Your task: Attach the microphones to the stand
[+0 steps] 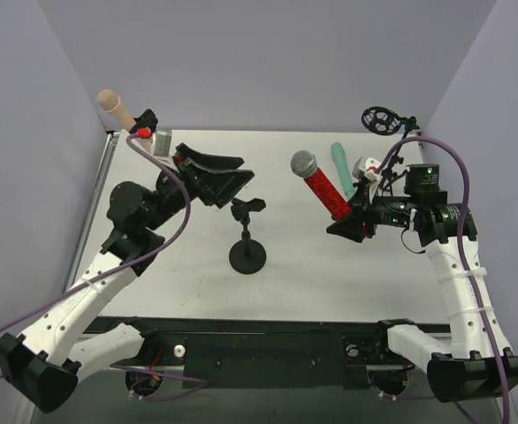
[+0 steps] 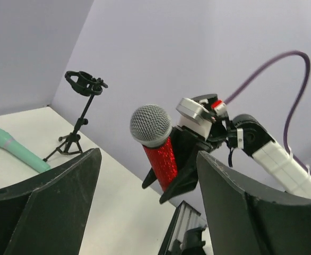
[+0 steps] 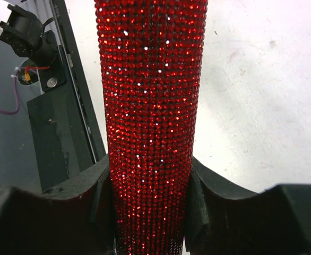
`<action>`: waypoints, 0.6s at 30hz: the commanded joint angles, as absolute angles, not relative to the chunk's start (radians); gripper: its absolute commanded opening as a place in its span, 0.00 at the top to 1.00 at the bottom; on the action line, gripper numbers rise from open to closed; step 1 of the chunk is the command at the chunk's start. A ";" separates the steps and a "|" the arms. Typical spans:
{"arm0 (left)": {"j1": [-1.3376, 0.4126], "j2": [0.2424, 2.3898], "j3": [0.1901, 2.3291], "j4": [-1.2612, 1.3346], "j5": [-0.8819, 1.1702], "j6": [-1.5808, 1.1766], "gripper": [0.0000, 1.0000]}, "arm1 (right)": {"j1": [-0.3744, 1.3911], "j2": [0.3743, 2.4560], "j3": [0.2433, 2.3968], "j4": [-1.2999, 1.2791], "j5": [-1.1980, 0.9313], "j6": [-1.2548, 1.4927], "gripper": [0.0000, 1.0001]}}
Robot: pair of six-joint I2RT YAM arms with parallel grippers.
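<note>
The right fingers [image 3: 81, 202] are closed on the body of the red glitter microphone [image 1: 323, 190], which is held above the counter [image 1: 330, 274] with its silver mesh head uppermost. The left fingers [image 2: 49, 202] are spread wide and empty, near the small black stand [image 1: 247, 253]. The teal microphone [image 1: 339, 163] is lying on the counter behind; the pale pink microphone [image 1: 116, 106] is seen at the far left corner.
</note>
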State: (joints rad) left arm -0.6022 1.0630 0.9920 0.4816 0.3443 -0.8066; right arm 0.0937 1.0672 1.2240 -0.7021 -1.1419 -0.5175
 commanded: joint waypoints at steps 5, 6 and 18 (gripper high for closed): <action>-0.479 0.907 1.028 -0.059 0.545 -0.363 0.16 | 0.018 1.071 1.181 -0.663 -1.239 -0.568 1.00; -0.476 0.905 1.043 -0.131 0.537 -0.313 0.16 | 0.015 1.072 1.175 -0.666 -1.244 -0.577 1.00; -0.362 0.868 0.944 -0.129 0.592 -0.095 0.06 | 0.005 1.111 1.137 -0.666 -1.284 -0.633 1.00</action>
